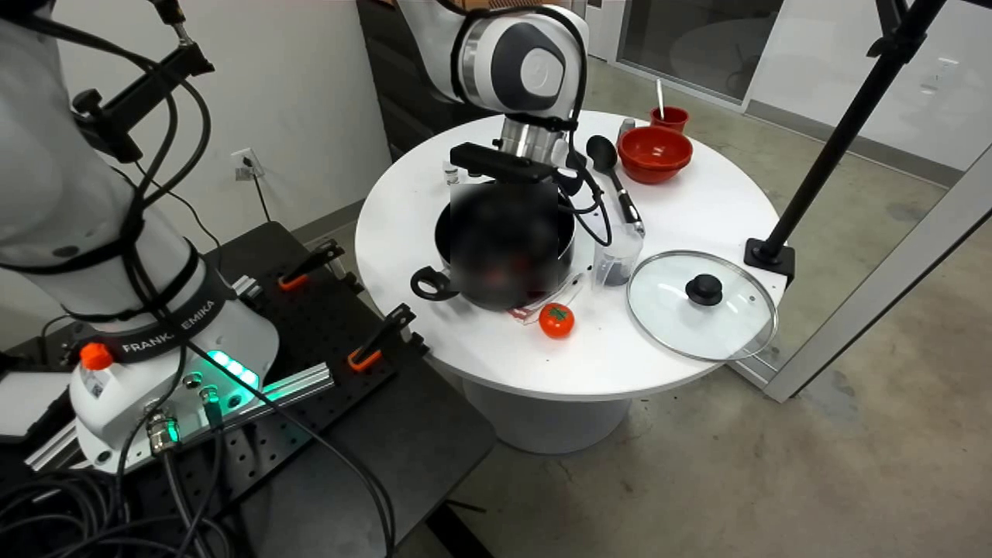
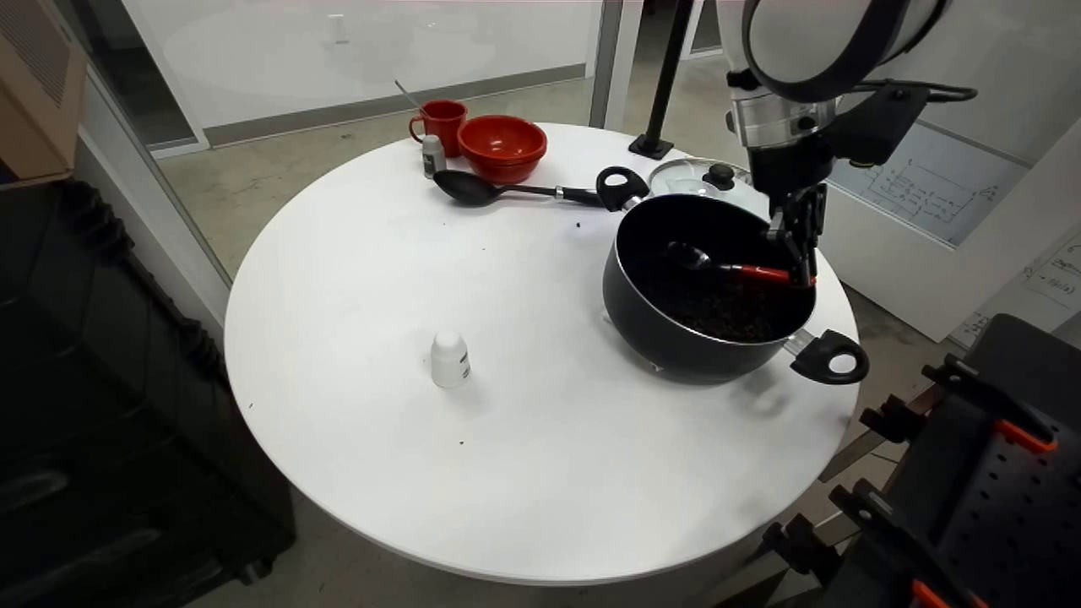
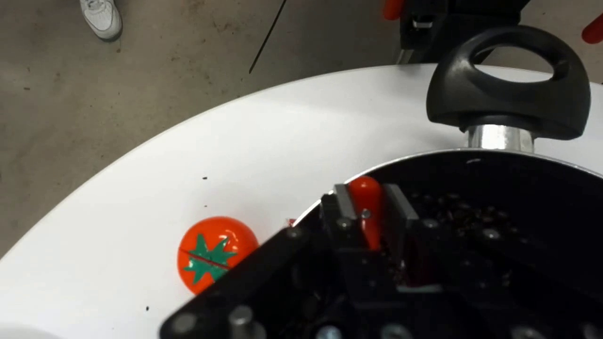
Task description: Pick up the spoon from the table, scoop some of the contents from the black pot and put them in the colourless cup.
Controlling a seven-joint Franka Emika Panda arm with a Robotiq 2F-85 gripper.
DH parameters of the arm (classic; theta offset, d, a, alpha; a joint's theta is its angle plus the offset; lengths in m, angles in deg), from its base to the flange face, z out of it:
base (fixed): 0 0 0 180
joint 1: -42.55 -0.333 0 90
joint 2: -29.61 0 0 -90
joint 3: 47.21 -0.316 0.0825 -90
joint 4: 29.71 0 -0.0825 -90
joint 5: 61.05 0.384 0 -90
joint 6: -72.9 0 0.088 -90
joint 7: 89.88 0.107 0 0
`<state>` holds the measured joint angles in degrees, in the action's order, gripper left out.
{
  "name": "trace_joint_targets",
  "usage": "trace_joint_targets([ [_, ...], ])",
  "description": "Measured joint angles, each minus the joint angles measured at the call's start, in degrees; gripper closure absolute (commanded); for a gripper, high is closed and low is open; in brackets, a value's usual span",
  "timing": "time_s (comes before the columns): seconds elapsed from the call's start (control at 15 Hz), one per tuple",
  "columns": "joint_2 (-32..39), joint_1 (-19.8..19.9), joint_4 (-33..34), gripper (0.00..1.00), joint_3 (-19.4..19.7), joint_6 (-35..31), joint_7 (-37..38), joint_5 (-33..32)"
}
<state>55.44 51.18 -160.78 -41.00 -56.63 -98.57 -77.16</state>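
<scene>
- The jaws are closed in on the red-handled spoon (image 2: pixel 760 273), its handle pinched between the grey pads (image 3: pixel 399 203), with only the handle's thickness keeping them apart.
- That spoon is inside the black pot (image 2: pixel 659 338), its metal head over the dark contents (image 2: pixel 728 316); whether the head touches them or carries any, one cannot tell.
- The pot stands on the round white bench (image 2: pixel 363 473). In an exterior view a blurred patch covers the jaws and much of the pot.
- The colourless cup (image 1: pixel 620 249) stands beside the pot, something dark showing low in it.
- Just beside the cup lies the glass lid (image 1: pixel 674 325), knob up, its rim reaching past the bench edge.
- The black spoon (image 2: pixel 488 192) lies flat on the bench, its head near the nested red bowls (image 2: pixel 504 139).
- The tomato (image 3: pixel 218 254) sits near the pot.
- By the bowls are the red mug (image 2: pixel 445 128), a thin utensil leaning in it, and the grey shaker (image 2: pixel 432 159).
- The white shaker (image 2: pixel 450 363) stands upright, well apart from the bowls.
</scene>
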Motion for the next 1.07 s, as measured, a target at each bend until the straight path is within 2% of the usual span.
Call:
trace_joint_targets([
  [0.4, -1.15, -0.79, -2.73, 0.95, 0.00, -5.37, 0.00, 0.00],
  [0.73, -3.03, -1.32, -3.84, 0.95, -0.10, -5.43, -0.09, 0.00],
  [1.07, -8.28, -1.73, -6.06, 0.95, -1.26, -5.43, -0.58, 0.16],
])
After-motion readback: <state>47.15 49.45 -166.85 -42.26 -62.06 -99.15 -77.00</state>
